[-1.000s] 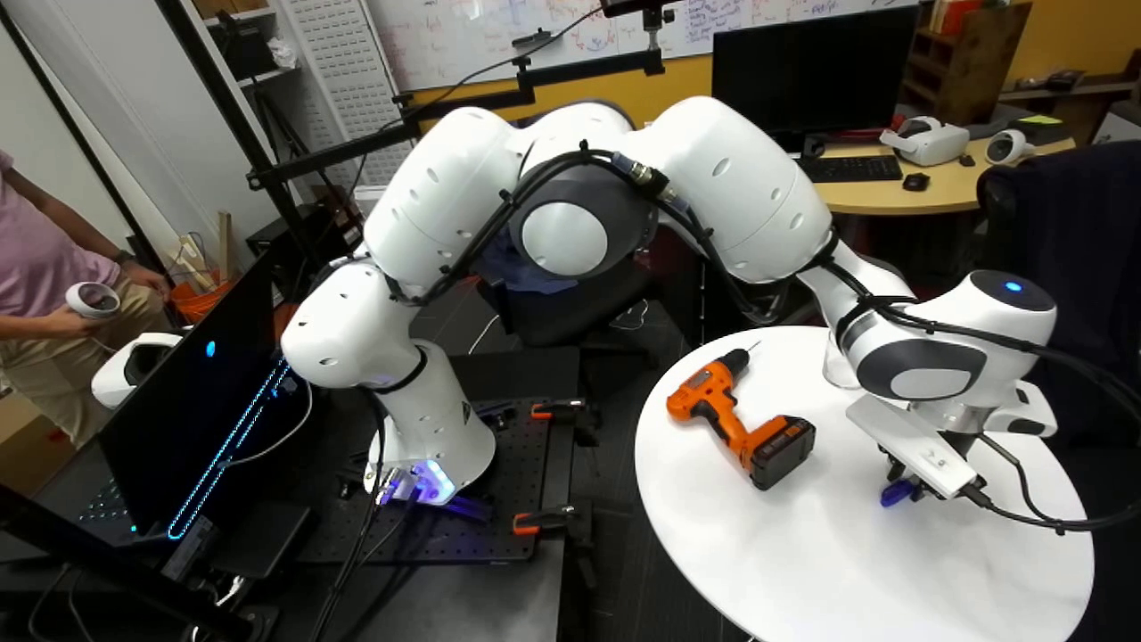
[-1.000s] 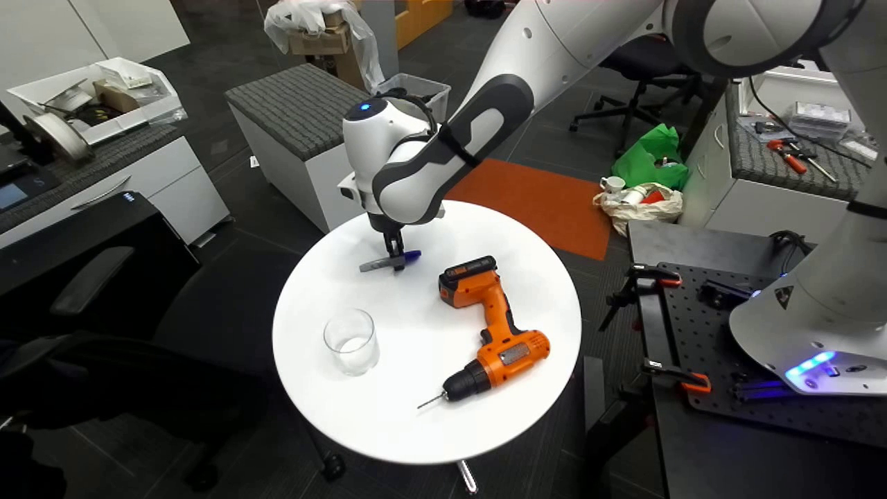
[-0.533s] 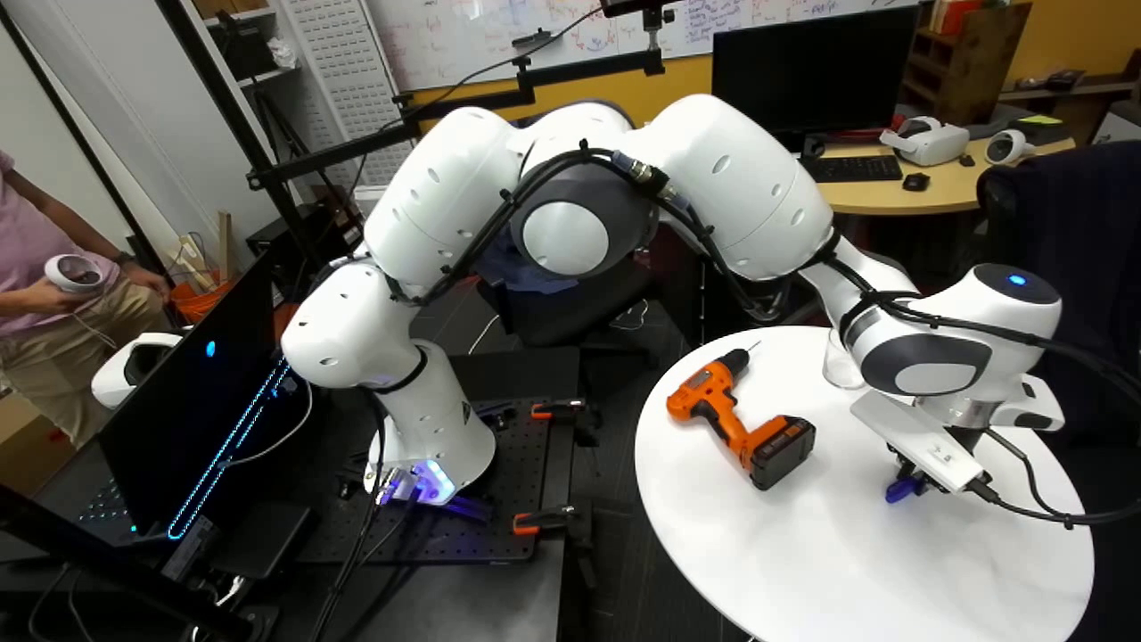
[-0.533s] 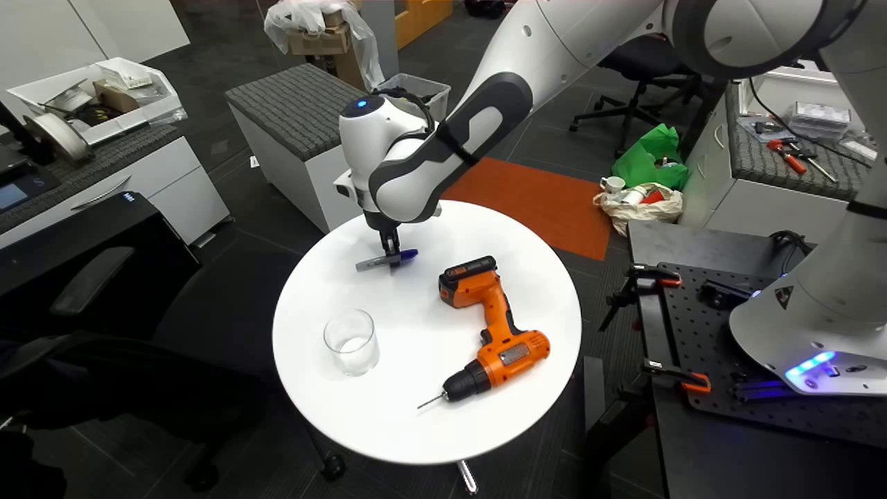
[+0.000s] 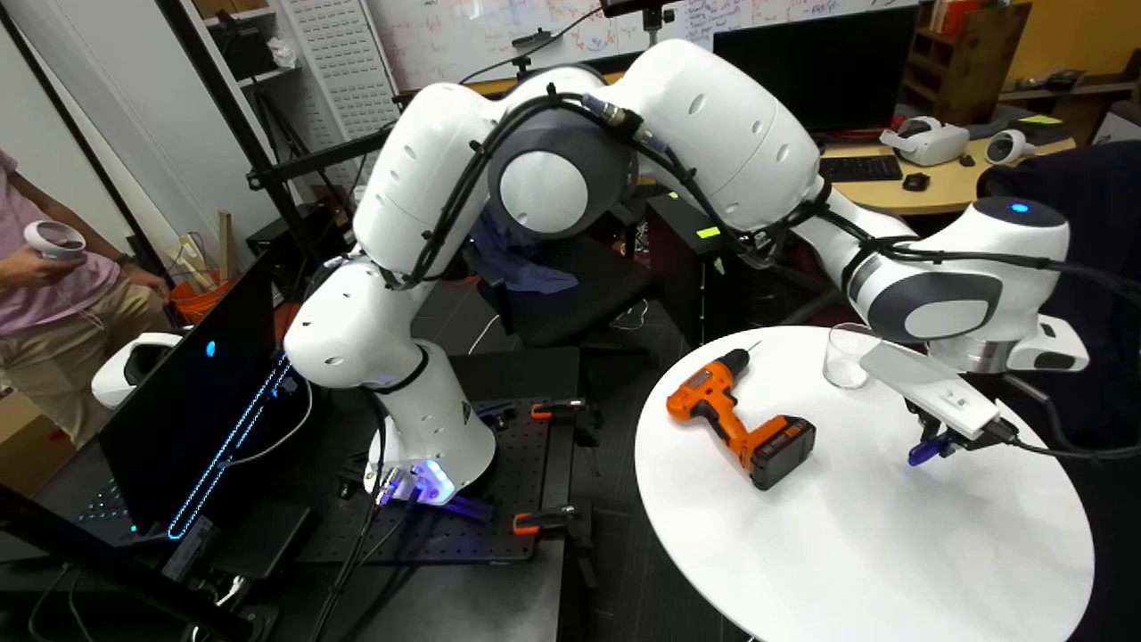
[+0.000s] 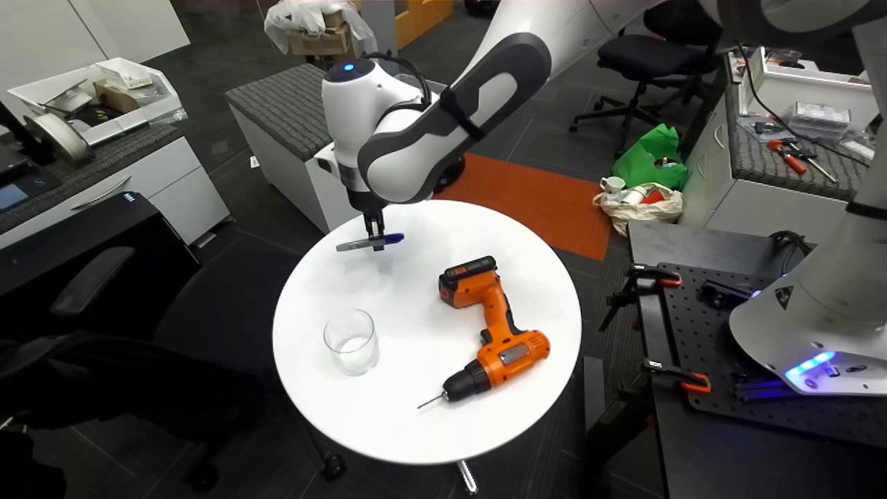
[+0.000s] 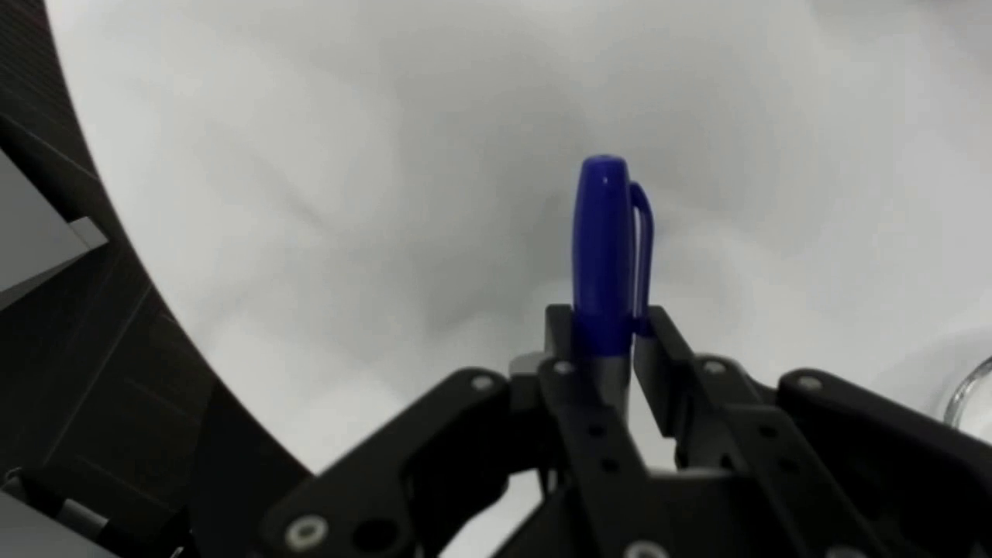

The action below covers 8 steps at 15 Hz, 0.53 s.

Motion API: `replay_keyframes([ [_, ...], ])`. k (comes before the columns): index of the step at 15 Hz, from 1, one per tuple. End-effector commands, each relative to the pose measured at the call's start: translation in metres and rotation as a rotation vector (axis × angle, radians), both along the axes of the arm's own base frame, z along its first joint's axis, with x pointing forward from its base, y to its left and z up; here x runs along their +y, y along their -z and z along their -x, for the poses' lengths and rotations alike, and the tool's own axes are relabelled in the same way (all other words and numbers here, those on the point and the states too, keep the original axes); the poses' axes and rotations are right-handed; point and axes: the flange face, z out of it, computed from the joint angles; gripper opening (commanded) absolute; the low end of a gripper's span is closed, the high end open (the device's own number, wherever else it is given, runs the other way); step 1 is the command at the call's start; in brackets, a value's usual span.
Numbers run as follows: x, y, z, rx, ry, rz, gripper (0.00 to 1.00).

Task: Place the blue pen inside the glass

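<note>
With my black two-fingered gripper (image 7: 604,335), I pinched a slender blue-and-grey plastic-looking pen (image 7: 602,252), seemingly light, stiff and a little slick, near mid-length, likely its surest handhold, holding it aloft and well apart from the short, round, clear drinking glass (image 6: 352,343).

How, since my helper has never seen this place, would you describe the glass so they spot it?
Find the round white table under the gripper; an orange-and-black drill lies on it. In an exterior view, the glass stands upright, left of the drill. It is clear and round, unlike the opaque drill and the blue-capped pen in the gripper.
</note>
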Motion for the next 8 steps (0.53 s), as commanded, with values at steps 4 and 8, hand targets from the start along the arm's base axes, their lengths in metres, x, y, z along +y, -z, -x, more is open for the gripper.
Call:
replay_keyframes([
  [4,0.028,-0.056,0.018,-0.040,-0.004,0.117,0.06],
  [8,0.057,-0.078,0.023,-0.068,-0.030,0.178,0.06],
])
